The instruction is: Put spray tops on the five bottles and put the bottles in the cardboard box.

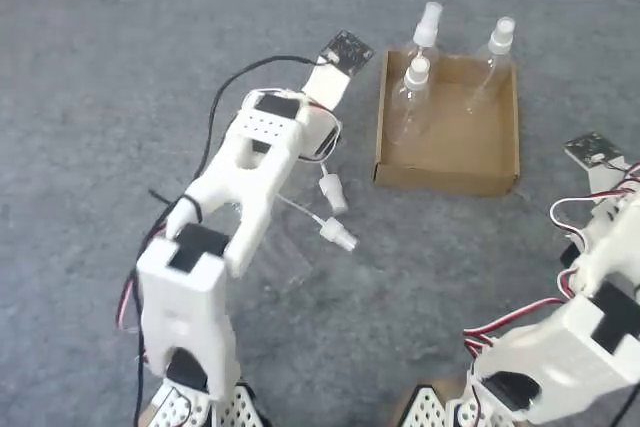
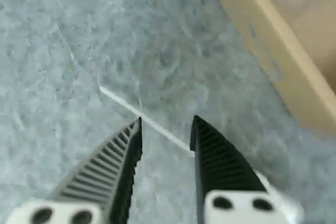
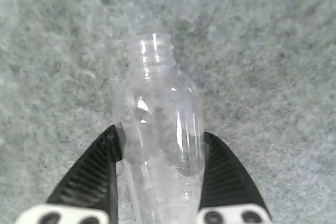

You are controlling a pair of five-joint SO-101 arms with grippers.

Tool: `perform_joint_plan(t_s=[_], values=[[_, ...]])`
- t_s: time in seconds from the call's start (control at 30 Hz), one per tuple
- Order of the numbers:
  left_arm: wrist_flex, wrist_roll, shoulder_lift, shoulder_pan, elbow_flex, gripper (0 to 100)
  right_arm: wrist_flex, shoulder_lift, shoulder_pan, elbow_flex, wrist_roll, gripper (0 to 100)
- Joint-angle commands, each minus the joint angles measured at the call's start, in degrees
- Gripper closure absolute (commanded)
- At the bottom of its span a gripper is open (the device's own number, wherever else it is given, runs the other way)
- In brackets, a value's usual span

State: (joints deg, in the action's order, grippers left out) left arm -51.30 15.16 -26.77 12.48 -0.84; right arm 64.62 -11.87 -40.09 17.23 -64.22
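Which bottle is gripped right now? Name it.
The clear bottle with a bare neck, in the jaws of the right gripper; the three spray-topped bottles sit loose in the cardboard box.

- The left gripper [image 2: 167, 120] hangs low over grey carpet [image 2: 79, 24], its two black ribbed fingers [image 2: 123, 156] spread, with a clear gap between the tips.
- A thin white tube [image 2: 126, 106] lies flat on the carpet, running at a slant from ahead of the claw into the gap between the fingertips and meeting the inner edge of one finger.
- The cardboard box [image 2: 273, 51] stands ahead of the claw and off to one side, its brown wall apart from both fingers.
- A pale blurred shape [image 2: 283, 205] sits by the base of the finger nearer the box; what it is cannot be told.
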Motion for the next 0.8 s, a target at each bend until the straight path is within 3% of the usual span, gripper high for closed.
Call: perform_joint_plan(t_s=[0.0, 0.2, 0.43, 0.77], values=[[0.9, -1.0, -6.5, -2.2, -10.1, 87, -0.6, -0.7, -0.7, 0.1, -0.5, 99.3], [-5.0, 1.7, -9.8, -7.8, -14.2, 87, -0.7, -0.7, -0.8, 0.1, -0.7, 99.3], [-13.4, 4.6, -8.6, -9.8, -13.8, 87, -0.7, -0.7, -0.7, 0.1, -0.6, 99.3], [-15.7, 8.9, 6.9, -9.1, 2.2, 91, -0.7, -0.7, -0.7, 0.1, -0.6, 99.3]])
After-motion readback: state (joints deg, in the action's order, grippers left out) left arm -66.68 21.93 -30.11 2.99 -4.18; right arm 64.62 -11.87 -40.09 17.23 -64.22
